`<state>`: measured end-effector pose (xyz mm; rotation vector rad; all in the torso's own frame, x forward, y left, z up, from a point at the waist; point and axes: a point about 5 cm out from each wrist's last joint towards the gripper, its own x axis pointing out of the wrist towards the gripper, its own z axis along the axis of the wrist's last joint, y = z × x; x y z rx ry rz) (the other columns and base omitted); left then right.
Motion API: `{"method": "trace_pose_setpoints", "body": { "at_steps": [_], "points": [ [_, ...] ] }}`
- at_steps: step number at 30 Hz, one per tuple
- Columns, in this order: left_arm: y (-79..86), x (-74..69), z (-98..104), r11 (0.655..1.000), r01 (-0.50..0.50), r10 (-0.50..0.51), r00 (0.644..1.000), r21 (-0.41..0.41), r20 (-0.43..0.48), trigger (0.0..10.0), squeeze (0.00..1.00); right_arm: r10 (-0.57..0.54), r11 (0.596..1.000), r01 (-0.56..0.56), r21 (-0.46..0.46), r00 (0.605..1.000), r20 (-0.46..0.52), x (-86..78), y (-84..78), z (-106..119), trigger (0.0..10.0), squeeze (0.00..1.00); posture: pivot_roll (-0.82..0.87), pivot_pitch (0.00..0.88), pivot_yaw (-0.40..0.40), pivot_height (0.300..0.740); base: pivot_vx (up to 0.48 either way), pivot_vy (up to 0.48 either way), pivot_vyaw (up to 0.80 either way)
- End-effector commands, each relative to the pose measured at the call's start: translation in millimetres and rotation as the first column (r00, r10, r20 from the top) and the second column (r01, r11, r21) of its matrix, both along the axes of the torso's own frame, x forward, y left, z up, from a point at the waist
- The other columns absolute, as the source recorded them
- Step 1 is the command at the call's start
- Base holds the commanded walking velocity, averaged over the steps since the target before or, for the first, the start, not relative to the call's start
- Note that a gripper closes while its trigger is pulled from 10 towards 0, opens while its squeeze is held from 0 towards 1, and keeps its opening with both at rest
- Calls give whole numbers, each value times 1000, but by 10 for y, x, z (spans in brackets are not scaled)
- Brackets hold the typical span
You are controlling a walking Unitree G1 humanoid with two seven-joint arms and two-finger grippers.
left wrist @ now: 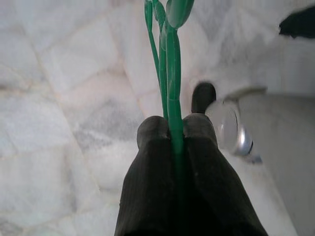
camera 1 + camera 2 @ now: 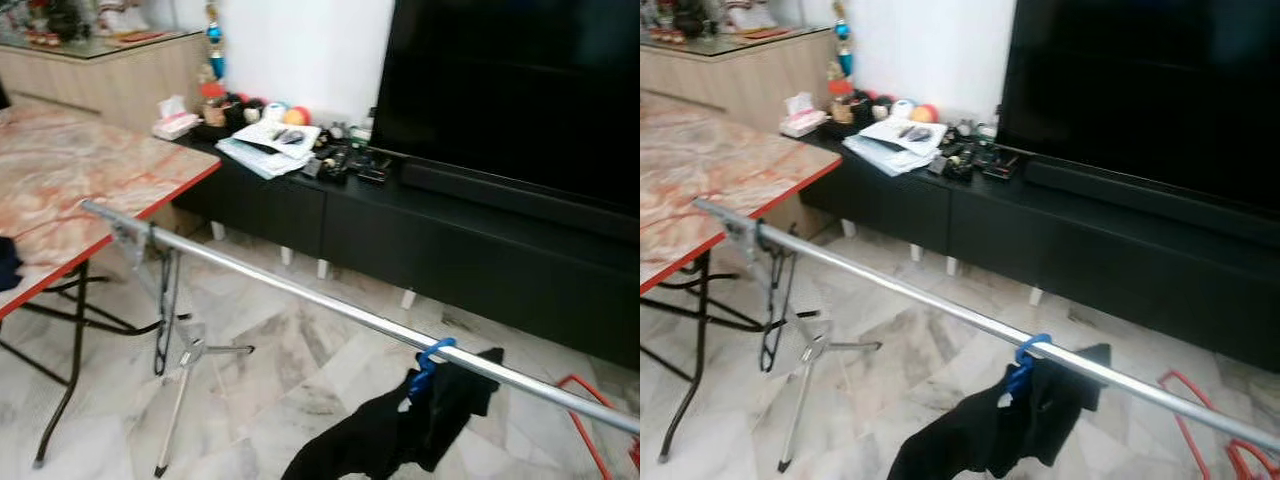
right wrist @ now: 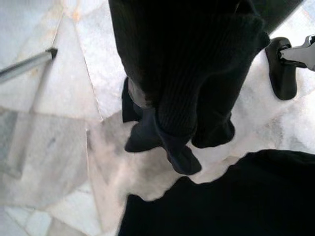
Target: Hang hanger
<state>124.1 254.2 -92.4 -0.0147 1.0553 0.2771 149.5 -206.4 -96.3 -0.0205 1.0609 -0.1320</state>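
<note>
In the left wrist view I see the left gripper (image 1: 174, 129) with both black fingers (image 1: 147, 162) pressed together on a green hanger (image 1: 172, 73). The hanger's thin green bars run straight out from between the fingertips, so its long axis follows the line of the fingers, pointing away from the wrist. It hangs over the pale marble floor (image 1: 64, 98). A silver metal foot with a black tip (image 1: 229, 125) stands on the floor just beside the fingertips.

In the right wrist view I see the right gripper (image 3: 162, 147) hanging over the same floor. Its fingers overlap dark cloth (image 3: 236, 196), and I cannot tell whether they are spread or closed.

From the head views, nearest to me, a black garment (image 2: 390, 430) hangs on a blue hanger (image 2: 428, 358) hooked over a silver rail (image 2: 300, 290). The rail runs diagonally from my near right to my far left, ending at the edge of a red-rimmed marble-pattern table (image 2: 90, 190). A tripod stand (image 2: 185, 370) supports the rail's far end. A red hanger (image 2: 1200, 420) hangs from the rail at the near right.

Farther off stands a black low cabinet (image 2: 400, 230) carrying papers (image 2: 265, 145), small items and a large dark television (image 2: 510, 90). No writing is legible.
</note>
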Motion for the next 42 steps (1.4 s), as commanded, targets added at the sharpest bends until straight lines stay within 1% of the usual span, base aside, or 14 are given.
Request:
{"method": "trace_pose_setpoints", "body": {
  "at_steps": [1,4,5,11,13,15,17,19,25,32,35,40,42],
  "points": [
    [29,37,20,1000,-21,21,1000,17,17,10000,0,6,1000,-6,-13,1000,-5,-10,-33,2,10000,0,123,0,-46,740,0,0,-800],
    [64,43,30,1000,-13,13,1000,25,14,10000,0,1,1000,-1,-14,1000,-5,-12,-40,2,10000,0,126,0,-43,740,0,0,-800],
    [77,42,32,1000,4,-4,1000,30,6,10000,0,-1,1000,1,-13,1000,-3,-12,-42,3,10000,0,125,0,-40,740,0,0,-800],
    [75,21,24,999,37,-36,999,37,-11,10000,0,-4,1000,4,-5,1000,-1,-20,-29,-2,10000,0,121,0,-26,740,0,0,-800],
    [58,5,12,997,63,-62,998,35,-29,10000,0,-1,1000,0,-2,1000,-4,-24,-20,-5,10000,0,121,0,-23,740,0,277,-800],
    [59,-13,5,998,50,-49,998,30,-35,10000,0,-1,1000,1,0,1000,-6,-28,-11,-8,10000,0,122,0,-19,740,0,480,-800],
    [66,-7,10,998,60,-59,998,34,-32,10000,0,-2,1000,2,1,1000,-6,-27,-8,-8,10000,0,122,0,-20,740,0,480,-800],
    [77,4,18,995,85,-83,996,47,-35,10000,0,-4,1000,4,2,1000,-4,-23,-6,-7,10000,0,122,0,-21,740,0,0,-800],
    [117,15,32,996,78,-76,996,49,-36,10000,0,-19,1000,19,7,1000,5,-11,-5,-2,10000,0,118,0,-20,740,0,0,-756],
    [139,26,44,996,68,-67,997,49,-27,10000,0,-12,1000,12,5,1000,11,5,-8,5,10000,0,129,0,-27,740,0,0,0],
    [189,-24,45,997,62,-60,997,55,-40,10000,0,-14,1000,14,5,1000,13,10,-4,6,10000,0,131,0,-27,740,0,0,0],
    [223,-107,32,997,58,-55,997,53,-56,10000,0,-19,1000,19,7,1000,17,20,5,9,10000,0,135,0,-25,740,0,0,0],
    [227,-112,32,997,57,-54,997,50,-55,10000,0,-20,1000,20,8,1000,19,29,13,10,10000,0,136,0,-24,740,0,0,0]
  ]
}}
